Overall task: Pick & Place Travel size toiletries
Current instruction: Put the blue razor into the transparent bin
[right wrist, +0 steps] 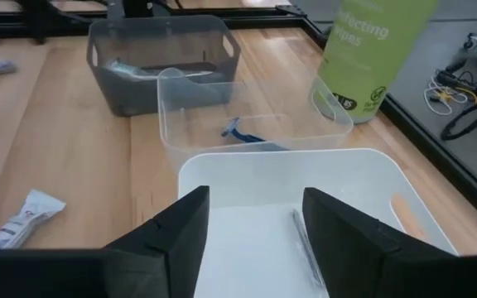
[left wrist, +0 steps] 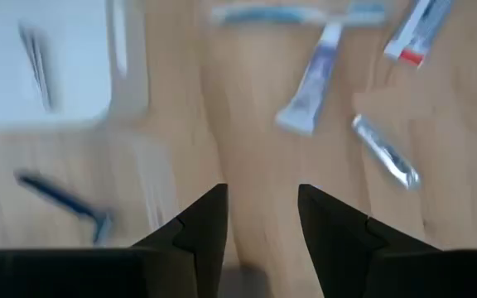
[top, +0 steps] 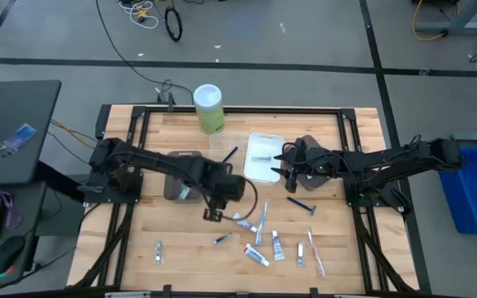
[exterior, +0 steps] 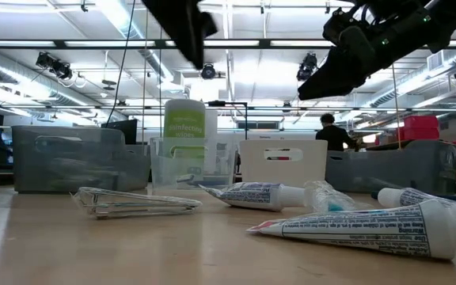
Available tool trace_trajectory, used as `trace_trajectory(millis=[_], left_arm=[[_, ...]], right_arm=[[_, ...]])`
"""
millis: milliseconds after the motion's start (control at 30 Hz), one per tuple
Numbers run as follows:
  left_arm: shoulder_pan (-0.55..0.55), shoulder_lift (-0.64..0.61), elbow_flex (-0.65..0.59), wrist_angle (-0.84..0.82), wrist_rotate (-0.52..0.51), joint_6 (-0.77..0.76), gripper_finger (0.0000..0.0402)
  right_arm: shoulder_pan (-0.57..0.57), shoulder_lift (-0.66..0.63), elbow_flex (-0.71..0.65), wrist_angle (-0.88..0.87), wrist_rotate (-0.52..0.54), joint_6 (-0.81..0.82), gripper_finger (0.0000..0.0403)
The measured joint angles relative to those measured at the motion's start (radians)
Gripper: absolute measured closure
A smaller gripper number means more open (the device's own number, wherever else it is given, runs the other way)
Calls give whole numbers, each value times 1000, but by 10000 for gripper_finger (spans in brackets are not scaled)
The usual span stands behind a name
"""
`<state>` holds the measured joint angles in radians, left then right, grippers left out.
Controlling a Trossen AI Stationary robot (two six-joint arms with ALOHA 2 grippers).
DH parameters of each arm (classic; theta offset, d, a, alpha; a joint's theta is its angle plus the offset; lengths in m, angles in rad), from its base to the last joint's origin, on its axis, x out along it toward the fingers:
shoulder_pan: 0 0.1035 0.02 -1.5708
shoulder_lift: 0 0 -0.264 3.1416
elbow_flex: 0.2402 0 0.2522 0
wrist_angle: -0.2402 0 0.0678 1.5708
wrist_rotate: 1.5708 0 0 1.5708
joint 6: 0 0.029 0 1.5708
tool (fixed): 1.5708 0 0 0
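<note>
The toiletries lie scattered on the wood near the table's near edge: mini toothpaste tubes (top: 256, 254), a pink toothbrush (top: 315, 254), small silver pieces (top: 157, 252) and a blue razor (top: 302, 204). My left gripper (top: 214, 215) hovers open above the bare table, just left of the nearest tube (left wrist: 309, 87); nothing lies between its fingers (left wrist: 262, 194). My right gripper (top: 289, 172) hangs open over the white tray (right wrist: 363, 178), which holds a thin silver piece (right wrist: 305, 240). A blue razor (right wrist: 243, 134) lies in the clear tray (right wrist: 172, 124).
A grey tray (top: 180, 178) sits left of the clear tray, with the tall green bottle (top: 209, 108) at the far edge behind them. Black frame rails border the table. In the low view, tubes (exterior: 370, 229) and a silver piece (exterior: 133, 202) lie close to the camera.
</note>
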<state>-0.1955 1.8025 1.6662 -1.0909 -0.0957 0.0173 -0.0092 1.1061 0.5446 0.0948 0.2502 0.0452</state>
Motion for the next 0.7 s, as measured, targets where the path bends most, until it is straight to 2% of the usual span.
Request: trace_trajectory(millis=[167, 267, 367, 467, 600, 700], left_arm=[[50, -106, -139, 22, -21, -4, 244], [75, -211, -268, 140, -51, -18, 244], [101, -325, -438, 403, -67, -1, 244], [132, -409, -611, 742, -69, 24, 244], [172, -441, -783, 1165, -68, 16, 244], [201, -437, -850, 1359, -69, 15, 244]], right_arm=[[0, 0, 0, -8, 0, 28, 197], [0, 0, 0, -25, -1, 48, 206], [2, 0, 0, -49, -1, 55, 213], [24, 0, 1, -10, 0, 63, 217], [102, 1, 71, -40, 0, 58, 214], [175, 25, 159, -166, 2, 93, 209]])
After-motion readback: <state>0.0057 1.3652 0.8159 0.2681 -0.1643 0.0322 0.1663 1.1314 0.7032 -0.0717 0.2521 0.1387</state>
